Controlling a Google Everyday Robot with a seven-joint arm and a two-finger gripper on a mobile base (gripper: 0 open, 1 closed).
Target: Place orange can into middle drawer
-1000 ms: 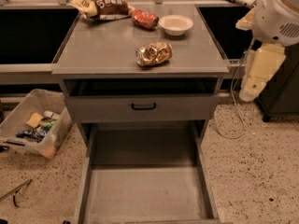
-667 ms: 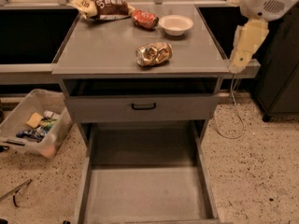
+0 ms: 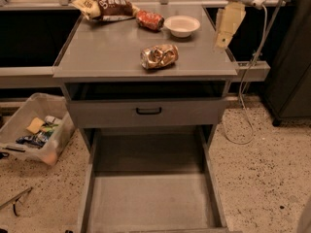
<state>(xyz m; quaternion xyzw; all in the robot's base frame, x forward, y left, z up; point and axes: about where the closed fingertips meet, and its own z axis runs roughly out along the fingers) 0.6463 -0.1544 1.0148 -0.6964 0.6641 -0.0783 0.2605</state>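
Observation:
The orange can (image 3: 159,56) lies on its side, dented, on the grey cabinet top (image 3: 107,52), near the middle toward the front. The middle drawer (image 3: 150,193) is pulled out wide open below, and its long bare floor holds nothing. My gripper (image 3: 226,25) hangs as a cream-coloured piece from the white arm at the top right, above the right edge of the cabinet top. It is to the right of the can, apart from it, and holds nothing that I can see.
A red can (image 3: 149,19), a white bowl (image 3: 181,25) and a snack bag (image 3: 104,6) sit at the back of the top. A drawer front with a black handle (image 3: 148,111) sits above the open drawer. A plastic bin (image 3: 34,130) stands on the floor left. A cable (image 3: 248,106) hangs right.
The arm and gripper have moved up and to the left, from beside the cabinet's right side to above its top right edge. The can and drawer have not moved.

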